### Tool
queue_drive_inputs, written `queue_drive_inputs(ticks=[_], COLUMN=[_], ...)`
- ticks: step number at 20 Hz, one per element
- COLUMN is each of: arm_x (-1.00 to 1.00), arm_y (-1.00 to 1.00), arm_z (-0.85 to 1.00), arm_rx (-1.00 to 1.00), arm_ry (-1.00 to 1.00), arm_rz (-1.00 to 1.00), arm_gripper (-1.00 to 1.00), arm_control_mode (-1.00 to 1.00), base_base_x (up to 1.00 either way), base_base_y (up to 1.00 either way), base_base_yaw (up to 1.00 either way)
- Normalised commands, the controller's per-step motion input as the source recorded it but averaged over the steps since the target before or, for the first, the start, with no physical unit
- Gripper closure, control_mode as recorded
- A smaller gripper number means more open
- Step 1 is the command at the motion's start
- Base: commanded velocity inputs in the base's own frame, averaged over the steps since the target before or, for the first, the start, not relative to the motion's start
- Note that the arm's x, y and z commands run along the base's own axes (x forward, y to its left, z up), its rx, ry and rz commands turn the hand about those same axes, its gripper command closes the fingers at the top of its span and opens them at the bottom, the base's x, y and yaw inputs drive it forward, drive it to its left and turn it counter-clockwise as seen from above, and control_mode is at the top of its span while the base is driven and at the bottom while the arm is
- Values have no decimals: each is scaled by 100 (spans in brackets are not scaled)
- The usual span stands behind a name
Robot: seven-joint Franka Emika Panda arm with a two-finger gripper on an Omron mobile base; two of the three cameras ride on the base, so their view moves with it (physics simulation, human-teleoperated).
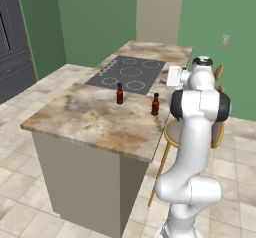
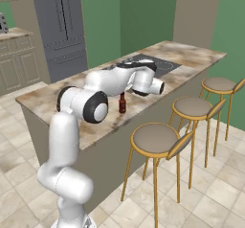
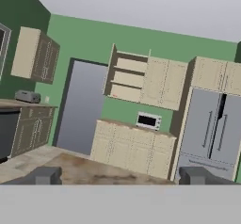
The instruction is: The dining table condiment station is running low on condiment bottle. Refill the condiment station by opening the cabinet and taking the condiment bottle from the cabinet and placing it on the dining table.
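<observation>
two condiment bottles (image 1: 119,93) (image 1: 155,104), three stools (image 2: 157,141) (image 2: 193,108) (image 2: 218,85), one dining table (image 1: 90,117)

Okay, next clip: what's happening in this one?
The white arm is reaching over the dining table, where two condiment bottles stand upright near the cooktop: one by its front edge, another closer to the arm. The claw is open and holds nothing; the hand view looks across the kitchen to the cabinet, whose door stands open on bare-looking shelves. The bottle appears delivered.
</observation>
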Motion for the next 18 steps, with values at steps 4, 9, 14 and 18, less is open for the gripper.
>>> queue_drive_inputs(ticks=[4, 9, 14, 18], arm_x=[-95, -100, -100, -100], arm_y=[43, 49, 53, 32], arm_z=[68, 48, 53, 82], arm_rx=[0, -3, -14, -9], arm_ry=[-12, -17, -30, -25], arm_rz=[0, -2, -5, -5], arm_gripper=[-100, -100, -100, -100], arm_control_mode=[-100, -100, -100, -100], base_base_x=[0, 0, 0, 0], base_base_y=[0, 0, 0, 0], base_base_yaw=[0, 0, 0, 0])
